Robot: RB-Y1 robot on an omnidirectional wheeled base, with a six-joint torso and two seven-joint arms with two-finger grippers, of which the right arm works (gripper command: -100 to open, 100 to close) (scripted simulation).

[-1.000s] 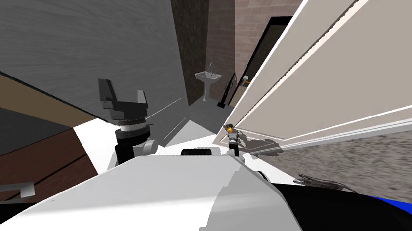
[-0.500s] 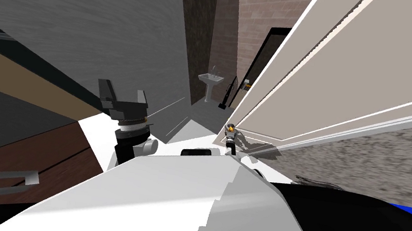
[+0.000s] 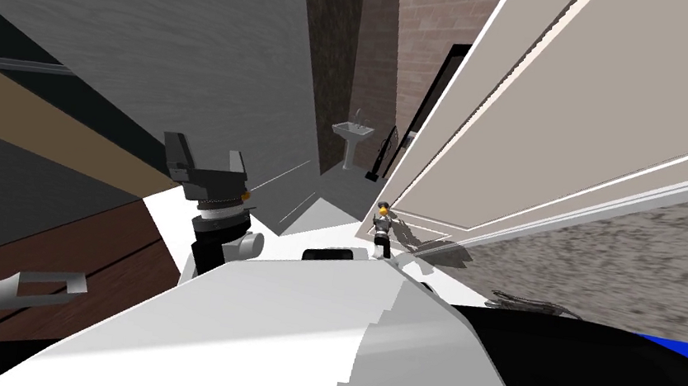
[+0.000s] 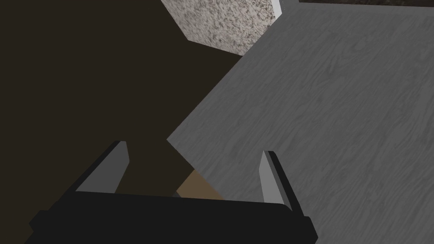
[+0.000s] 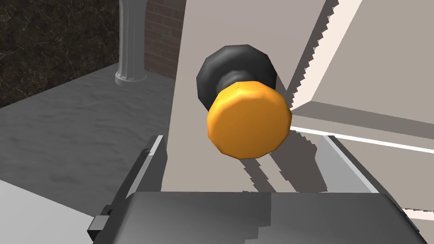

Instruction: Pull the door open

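While right tool (image 5: 241, 137) gapes empty, orange knob (image 5: 249, 120) juts from door (image 5: 381, 55), axis toward tool.

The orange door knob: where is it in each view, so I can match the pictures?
Head view: the knob is small, mid-picture, at the door's near edge.
Right wrist view: large, central, between the open right hand's fingers.
Left wrist view: the open left hand faces a grey wall instead.
Shared landmark: the sink pedestal.
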